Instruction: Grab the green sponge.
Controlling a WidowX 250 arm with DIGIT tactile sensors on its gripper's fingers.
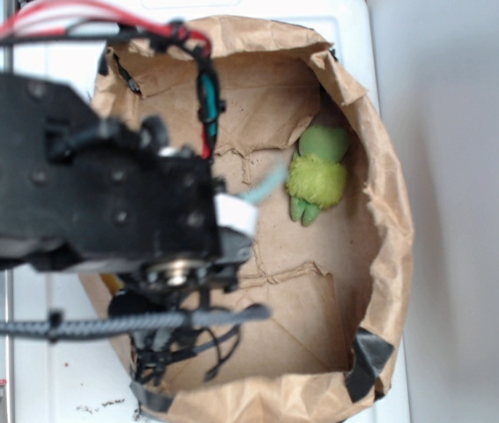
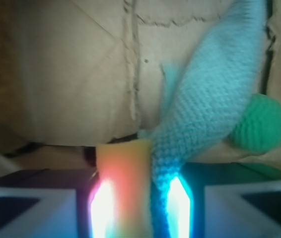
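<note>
In the wrist view the green sponge (image 2: 124, 171) shows as a yellow foam block, tinted orange by the finger lights. It stands upright between my fingers. My gripper (image 2: 139, 203) is shut on it, and a teal knitted rag (image 2: 205, 109) is pinched in beside the sponge on its right and trails up and away. The sponge's dark green face does not show. In the exterior view my gripper (image 1: 234, 216) is over the middle of the paper-lined box, the rag (image 1: 267, 183) sticks out to its right, and the arm hides the sponge.
A crumpled brown paper bag (image 1: 391, 220) lines the box and forms raised walls all round. A round green ball (image 2: 259, 124) lies right of the rag. A fuzzy lime toy (image 1: 317, 181) sits by the right wall in the exterior view.
</note>
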